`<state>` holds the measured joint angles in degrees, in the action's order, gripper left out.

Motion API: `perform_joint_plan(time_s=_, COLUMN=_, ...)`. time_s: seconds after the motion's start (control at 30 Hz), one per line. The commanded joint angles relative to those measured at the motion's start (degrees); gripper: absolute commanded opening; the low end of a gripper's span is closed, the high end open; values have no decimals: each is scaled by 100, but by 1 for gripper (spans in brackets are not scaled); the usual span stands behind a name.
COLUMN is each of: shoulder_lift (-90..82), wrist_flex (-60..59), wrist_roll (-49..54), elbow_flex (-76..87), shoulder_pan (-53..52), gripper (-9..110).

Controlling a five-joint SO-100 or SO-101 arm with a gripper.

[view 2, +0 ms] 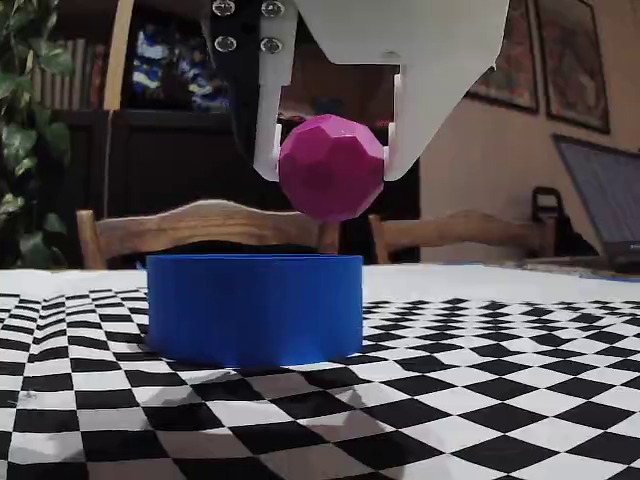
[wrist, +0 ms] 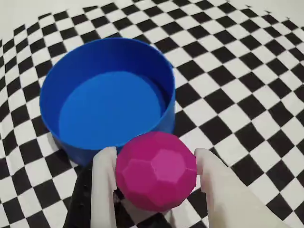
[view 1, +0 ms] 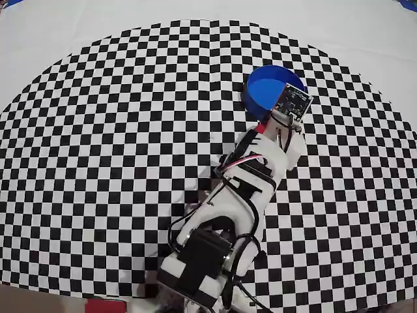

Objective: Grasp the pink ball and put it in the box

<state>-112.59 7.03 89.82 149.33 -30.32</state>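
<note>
Step in hand: I am carrying the pink ball (view 2: 331,166) toward the box (view 2: 254,308); by my judgement the pick-up is done and the drop is what remains.
My tool: my tool (view 2: 328,172) is clamped on the ball, one white finger (wrist: 103,185) pressed to each side of it.
Pink ball: a faceted magenta ball, lifted clear of the tabletop (view 2: 480,400). In the fixed view it hangs above the box's rim, not touching it. In the wrist view it sits just short of the near wall, so I cannot tell if it is over the opening.
Box: round, shallow, bright blue, empty inside. In the overhead view it stands toward the far right edge of the checkered tabletop, partly under my arm.
Next move: I judge I must carry the ball a little further over the blue floor, then part the fingers.
</note>
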Motion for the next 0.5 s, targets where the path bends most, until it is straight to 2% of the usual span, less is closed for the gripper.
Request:
perform_joint_plan(time_s=0.0, shoulder_lift=-229, wrist_flex=26, wrist_roll=70, elbow_flex=-35, shoulder_pan=105, gripper=0)
perform_joint_plan(time_s=0.47, shoulder_lift=-229, wrist_flex=26, wrist_roll=70, elbow_flex=-26, shoulder_pan=369, gripper=0)
